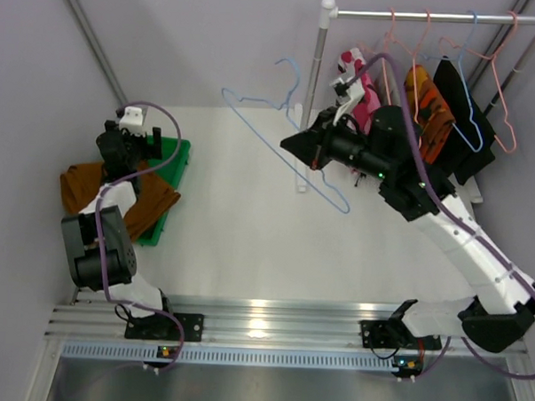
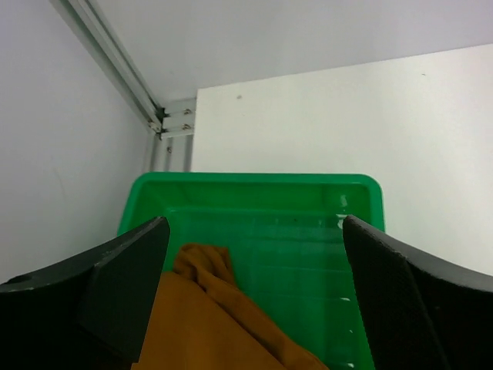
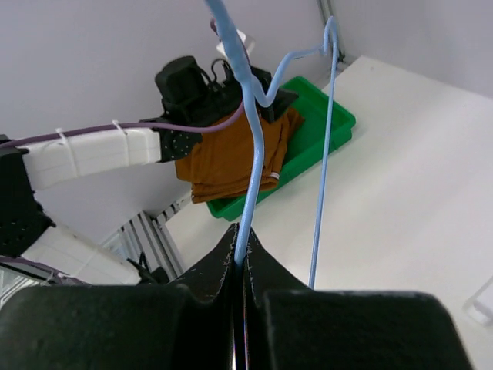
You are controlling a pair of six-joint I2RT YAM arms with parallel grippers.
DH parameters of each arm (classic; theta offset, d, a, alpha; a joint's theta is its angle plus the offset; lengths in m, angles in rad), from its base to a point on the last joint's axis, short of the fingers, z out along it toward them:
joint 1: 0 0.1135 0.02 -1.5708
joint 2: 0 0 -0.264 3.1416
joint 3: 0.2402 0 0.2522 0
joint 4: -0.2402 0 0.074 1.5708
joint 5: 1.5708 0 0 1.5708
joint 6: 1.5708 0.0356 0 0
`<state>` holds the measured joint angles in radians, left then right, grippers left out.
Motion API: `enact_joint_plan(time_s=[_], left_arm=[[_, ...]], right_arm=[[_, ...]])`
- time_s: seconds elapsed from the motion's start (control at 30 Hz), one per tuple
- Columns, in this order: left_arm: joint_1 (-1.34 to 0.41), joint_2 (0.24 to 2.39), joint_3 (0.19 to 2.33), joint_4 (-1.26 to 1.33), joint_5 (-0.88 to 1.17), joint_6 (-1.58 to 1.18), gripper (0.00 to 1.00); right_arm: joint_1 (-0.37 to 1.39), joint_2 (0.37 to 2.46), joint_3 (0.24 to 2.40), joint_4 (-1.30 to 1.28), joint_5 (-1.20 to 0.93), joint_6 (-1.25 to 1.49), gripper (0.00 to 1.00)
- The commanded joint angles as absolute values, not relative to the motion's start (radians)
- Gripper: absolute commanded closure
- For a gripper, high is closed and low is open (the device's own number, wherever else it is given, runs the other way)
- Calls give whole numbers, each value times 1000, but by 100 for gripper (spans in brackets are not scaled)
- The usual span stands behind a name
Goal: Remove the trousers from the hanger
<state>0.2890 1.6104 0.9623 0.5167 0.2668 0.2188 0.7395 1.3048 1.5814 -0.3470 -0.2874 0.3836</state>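
Left gripper (image 2: 254,231): jaws released, spread wide above green tray (image 2: 254,183); mustard trousers (image 2: 208,308): crumpled, partly in tray, partly spilling over its left side; right gripper (image 3: 240,254): clenched on blue hanger (image 3: 256,139), held above table (image 1: 239,244); pink floral trousers (image 1: 368,103): hanging below rail (image 1: 418,15), just behind right gripper.

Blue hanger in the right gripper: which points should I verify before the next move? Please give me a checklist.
1. Right gripper shut on the blue hanger: ok.
2. Blue hanger bare, no cloth on it: ok.
3. Left gripper open, holding nothing: ok.
4. Mustard-brown trousers fully inside the green tray: not ok, the cloth spills over its edge.
5. Left fingers clear of that cloth: cannot tell.
6. Pink floral trousers off the rack: not ok, they hang there.
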Motion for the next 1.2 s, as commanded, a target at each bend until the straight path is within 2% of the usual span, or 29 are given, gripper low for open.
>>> enact_joint_plan(time_s=[0.0,0.17,0.27,0.4,0.57,0.67,0.9,0.97,1.17], left_arm=[[298,1507,1002,430,363,143,1],[298,1318,1246,77,457,80,1],[295,1227,1316,-102,532,86,1],[295,1047,1234,-146,557,48,1],[295,913,1163,-169,595,-33,1],[293,887,1203,-218,580,-77,1],[293,901,1319,-371,557,-132,1],[295,885,1316,-376,560,-137,1],[295,830,1305,-387,545,-190,1]], right_arm=[[747,1180,1580,-400,-250,330,100],[744,1020,1545,-466,-164,318,100],[718,924,1487,-509,-111,324,100],[598,825,1439,-609,-77,364,100],[568,793,1414,-644,47,351,100],[552,902,1475,-692,155,305,100],[401,1230,1695,-586,46,224,100],[399,1311,1761,-497,43,174,100],[367,1601,2041,-456,71,147,100]])
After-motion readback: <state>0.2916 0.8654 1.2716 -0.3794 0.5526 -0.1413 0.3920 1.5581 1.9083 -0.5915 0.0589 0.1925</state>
